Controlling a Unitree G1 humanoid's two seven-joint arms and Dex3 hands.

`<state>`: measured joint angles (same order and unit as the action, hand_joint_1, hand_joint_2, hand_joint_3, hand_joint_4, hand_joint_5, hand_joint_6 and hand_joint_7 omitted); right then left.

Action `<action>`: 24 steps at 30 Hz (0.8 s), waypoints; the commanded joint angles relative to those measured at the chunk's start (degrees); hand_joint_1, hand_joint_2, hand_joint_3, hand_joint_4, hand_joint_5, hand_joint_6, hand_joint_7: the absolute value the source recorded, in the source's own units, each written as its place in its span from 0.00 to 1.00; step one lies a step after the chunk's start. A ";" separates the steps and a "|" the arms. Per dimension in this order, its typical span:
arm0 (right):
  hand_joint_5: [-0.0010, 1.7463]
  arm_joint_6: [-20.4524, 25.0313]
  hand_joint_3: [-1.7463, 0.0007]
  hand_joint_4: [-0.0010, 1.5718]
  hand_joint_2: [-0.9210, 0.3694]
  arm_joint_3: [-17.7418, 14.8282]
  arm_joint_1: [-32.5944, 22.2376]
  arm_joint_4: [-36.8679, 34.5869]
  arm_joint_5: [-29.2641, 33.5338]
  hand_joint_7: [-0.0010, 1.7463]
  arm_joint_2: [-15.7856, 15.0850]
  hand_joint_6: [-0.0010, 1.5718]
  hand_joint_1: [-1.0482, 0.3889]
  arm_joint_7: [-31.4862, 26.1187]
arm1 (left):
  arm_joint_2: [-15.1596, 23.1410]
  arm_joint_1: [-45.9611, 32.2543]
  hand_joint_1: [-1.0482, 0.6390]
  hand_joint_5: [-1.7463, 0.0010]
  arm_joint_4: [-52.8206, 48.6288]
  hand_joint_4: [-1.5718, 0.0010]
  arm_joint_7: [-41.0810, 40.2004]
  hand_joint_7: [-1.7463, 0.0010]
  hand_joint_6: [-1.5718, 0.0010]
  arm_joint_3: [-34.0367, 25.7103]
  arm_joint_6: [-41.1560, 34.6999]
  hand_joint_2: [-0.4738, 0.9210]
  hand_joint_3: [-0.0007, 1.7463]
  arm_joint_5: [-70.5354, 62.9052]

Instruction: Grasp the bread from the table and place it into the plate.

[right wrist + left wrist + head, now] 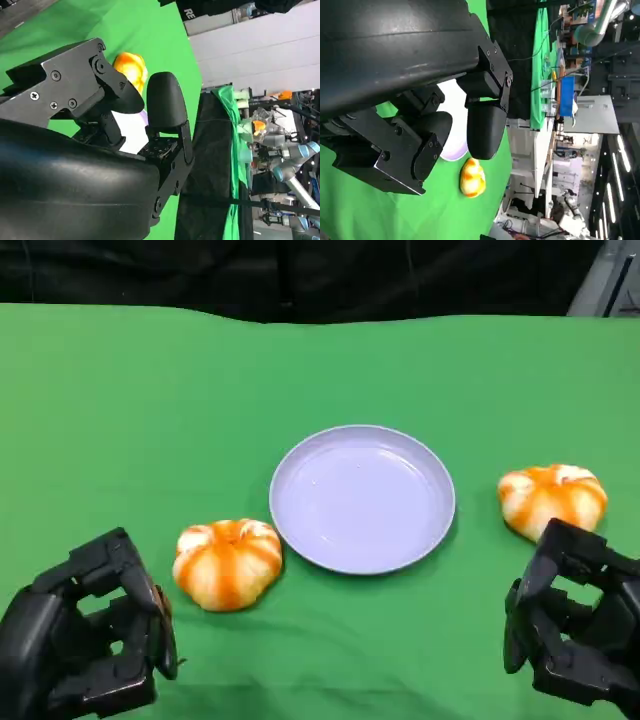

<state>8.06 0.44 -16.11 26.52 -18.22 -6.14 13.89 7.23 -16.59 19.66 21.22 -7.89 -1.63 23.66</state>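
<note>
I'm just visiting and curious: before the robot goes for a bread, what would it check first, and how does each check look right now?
1. Plate holds nothing: ok.
2. Left bread lies free on the cloth, beside the plate: ok.
3. Right bread lies free, partly behind the right hand: ok.
4. Left hand holds nothing: ok.
5. Right hand holds nothing: ok.
6. Which bread goes first: cannot tell.

right hand, bread beyond fingers, pale plate, green table

Orange-striped bread left of empty lavender plate; another bread right
</note>
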 commanded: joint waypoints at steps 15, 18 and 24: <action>1.00 -1.46 0.35 0.56 0.26 -1.93 0.10 -0.99 0.45 1.00 -0.01 0.39 0.67 -0.11 | 4.03 0.96 0.27 0.87 -0.12 0.80 -11.12 0.96 0.65 2.77 24.60 0.99 0.15 -44.66; 1.00 -1.47 0.36 0.56 0.26 -2.09 -0.02 -0.79 0.74 1.00 0.10 0.39 0.67 -0.20 | 5.22 2.52 0.19 0.93 1.37 0.85 -12.86 0.99 0.67 3.75 22.76 1.00 0.13 -52.36; 1.00 -1.29 0.36 0.56 0.26 -2.22 0.06 -0.24 1.46 1.00 0.08 0.40 0.67 -0.21 | 8.15 7.12 0.12 0.96 1.34 0.90 -14.44 1.00 0.72 6.57 19.07 1.00 0.14 -65.14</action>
<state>7.21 -1.40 -16.05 25.58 -17.03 -5.44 13.83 13.56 -11.65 21.01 8.22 -2.54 18.87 -37.05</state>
